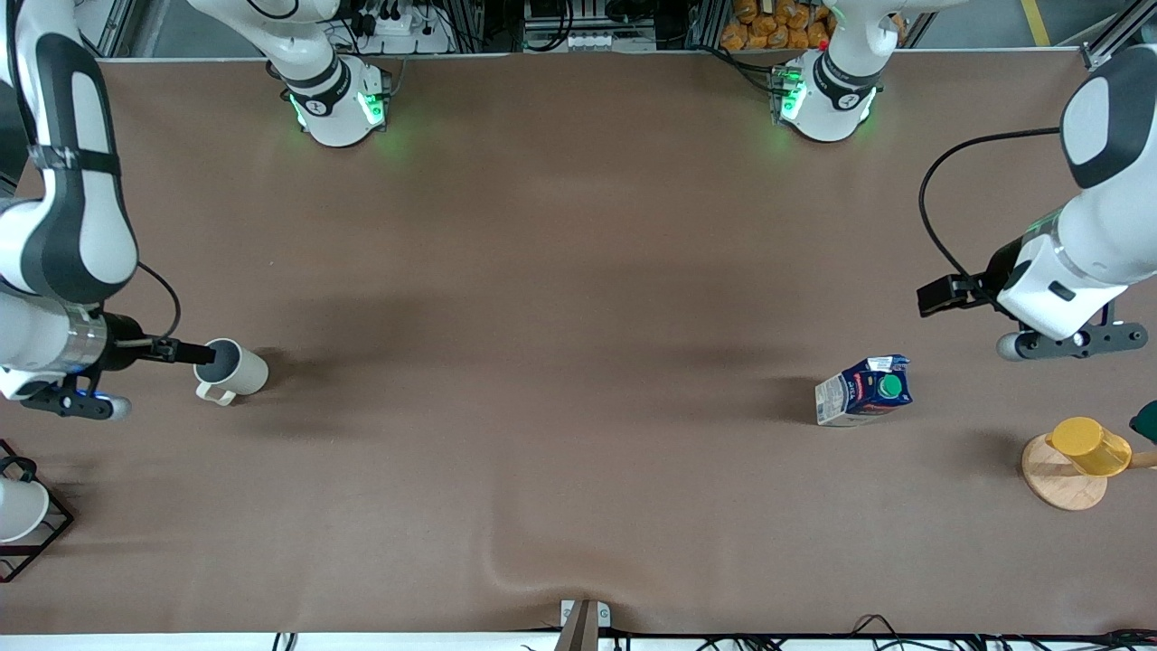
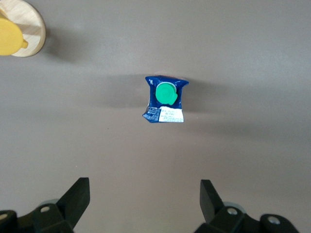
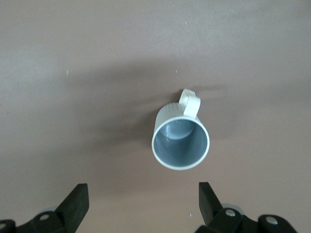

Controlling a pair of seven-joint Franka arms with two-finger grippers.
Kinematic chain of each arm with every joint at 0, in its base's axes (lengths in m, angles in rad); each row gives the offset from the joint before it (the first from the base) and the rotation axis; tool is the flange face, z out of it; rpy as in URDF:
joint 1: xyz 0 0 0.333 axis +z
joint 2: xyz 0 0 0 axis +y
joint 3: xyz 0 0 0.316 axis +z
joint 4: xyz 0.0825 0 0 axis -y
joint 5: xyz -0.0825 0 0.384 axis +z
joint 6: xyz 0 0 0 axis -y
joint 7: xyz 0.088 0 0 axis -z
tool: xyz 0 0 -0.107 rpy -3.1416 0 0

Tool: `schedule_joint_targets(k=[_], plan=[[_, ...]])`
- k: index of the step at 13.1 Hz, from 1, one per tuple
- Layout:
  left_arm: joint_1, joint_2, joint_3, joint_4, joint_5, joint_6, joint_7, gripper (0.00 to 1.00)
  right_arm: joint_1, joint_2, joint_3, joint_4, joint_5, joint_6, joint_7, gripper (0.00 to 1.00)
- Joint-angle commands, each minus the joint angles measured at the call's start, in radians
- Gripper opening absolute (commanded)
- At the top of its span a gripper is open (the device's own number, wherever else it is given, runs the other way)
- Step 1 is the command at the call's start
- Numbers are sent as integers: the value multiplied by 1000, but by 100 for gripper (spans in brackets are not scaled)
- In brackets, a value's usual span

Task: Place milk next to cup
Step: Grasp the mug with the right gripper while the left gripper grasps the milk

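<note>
The milk [image 1: 863, 391] [image 2: 165, 97], a dark blue carton with a green cap, stands upright toward the left arm's end of the table. My left gripper [image 1: 1071, 342] [image 2: 145, 194] hangs open over bare table beside it, with nothing between its fingers [image 2: 80, 196]. The cup [image 1: 233, 371] [image 3: 181, 141], an off-white mug with a grey-blue inside, stands upright toward the right arm's end, its handle turned to the front camera. My right gripper [image 1: 72, 402] [image 3: 143, 196] hovers open over the table just beside the cup, holding nothing.
A yellow cup [image 1: 1089, 445] [image 2: 9, 39] hangs on a wooden stand with a round base at the left arm's end, nearer the front camera than the milk. A white cup in a black wire rack [image 1: 18, 511] stands at the right arm's end.
</note>
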Motion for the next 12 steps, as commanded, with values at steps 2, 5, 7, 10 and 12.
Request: schedule_joint_targets(k=[2,5,7,10,12], plan=[[-6,12,-5,-45,10,51,2,100,-85,75,9,9,-12,100,-211,98],[-8,22,-6,-59,10,66,2,100,-93,106,9,3,-17,117,-235,92],[-8,30,-6,-84,10,110,2,100,-110,128,9,1,-15,130,-287,86],[-8,44,-5,-114,10,173,2,100,-118,154,9,-104,-14,264,-299,73],[-11,68,-5,-111,21,196,2,100,-122,155,9,-112,-14,272,-350,51]])
